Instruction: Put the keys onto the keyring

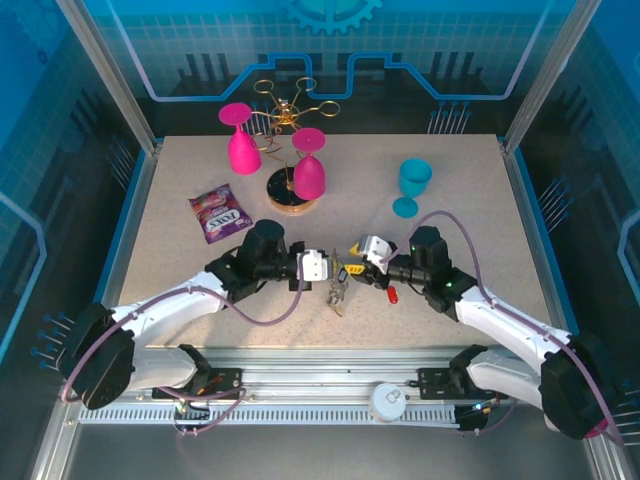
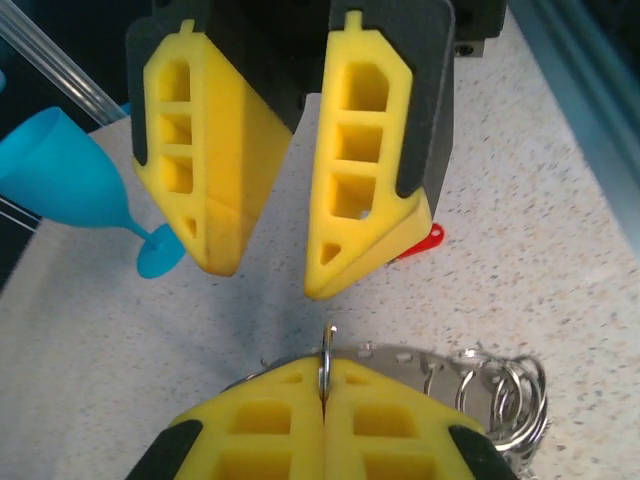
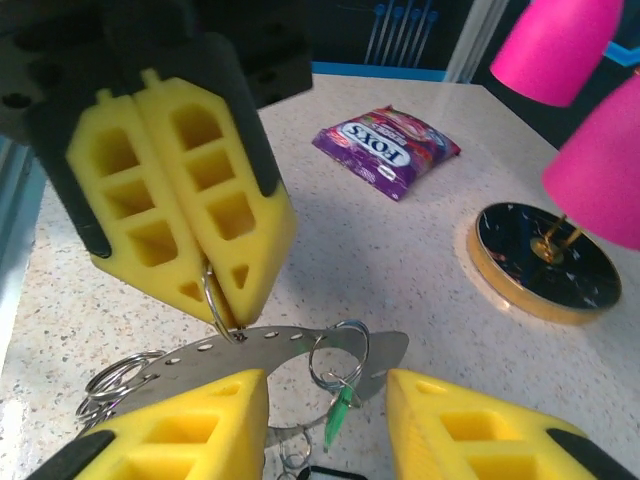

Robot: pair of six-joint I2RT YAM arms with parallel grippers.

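The keyring [image 3: 270,345] is a curved flat silvery band with a row of holes, hanging well above the table between the two arms. My left gripper [image 2: 325,365] is shut on a small split ring [image 2: 326,345] hooked through one of the band's holes. The left gripper [image 3: 225,300] shows in the right wrist view too, with the ring pinched at its tips. My right gripper [image 3: 325,400] stands open just in front of the band. A ring with a green-tagged key [image 3: 338,412] dangles between its fingers, untouched. Several more rings [image 2: 505,395] bunch at the band's other end. A red-tagged key [image 1: 392,295] lies on the table.
A gold wire rack on a round base [image 1: 289,192] holds two upside-down pink glasses [image 1: 309,177] at the back. A blue glass [image 1: 412,184] stands at the back right. A purple sweet packet [image 1: 219,212] lies to the left. Both grippers [image 1: 345,262] meet at mid-table.
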